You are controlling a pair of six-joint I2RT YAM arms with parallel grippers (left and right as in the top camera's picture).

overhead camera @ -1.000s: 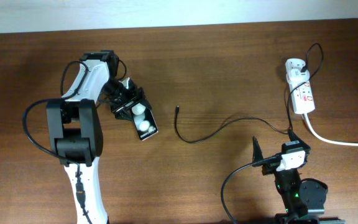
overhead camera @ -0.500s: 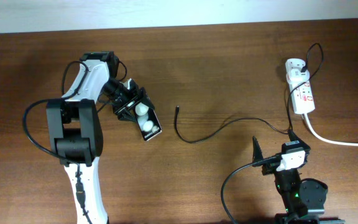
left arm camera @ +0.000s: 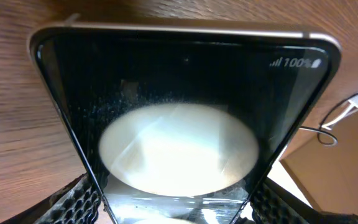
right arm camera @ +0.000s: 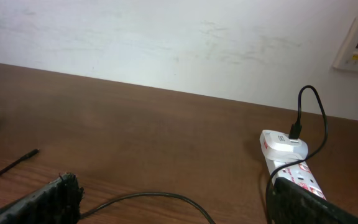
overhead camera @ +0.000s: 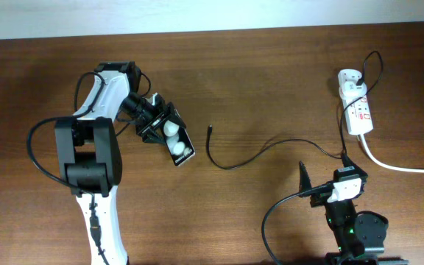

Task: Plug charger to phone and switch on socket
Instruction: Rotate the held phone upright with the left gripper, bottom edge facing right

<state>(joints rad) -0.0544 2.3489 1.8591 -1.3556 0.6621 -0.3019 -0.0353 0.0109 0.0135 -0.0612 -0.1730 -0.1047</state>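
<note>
My left gripper (overhead camera: 158,126) is shut on the phone (overhead camera: 176,146), a flat black glossy smartphone that fills the left wrist view (left arm camera: 179,93) between the two padded fingers. The charger cable (overhead camera: 256,156) lies on the table, its plug tip (overhead camera: 210,128) free a little to the right of the phone. Its other end runs to the white adapter (overhead camera: 349,77) on the socket (overhead camera: 358,109), a white power strip with red markings at the right. My right gripper (overhead camera: 322,180) is open and empty near the front edge, with the cable (right arm camera: 148,198) between its fingers' view.
A thick white cord (overhead camera: 400,165) runs from the socket off the right edge. The socket also shows in the right wrist view (right arm camera: 288,158). A white wall stands behind the table's far edge.
My left gripper has moved the phone a little to the right and forward, closer to the plug tip. The right arm and cable have not moved.
</note>
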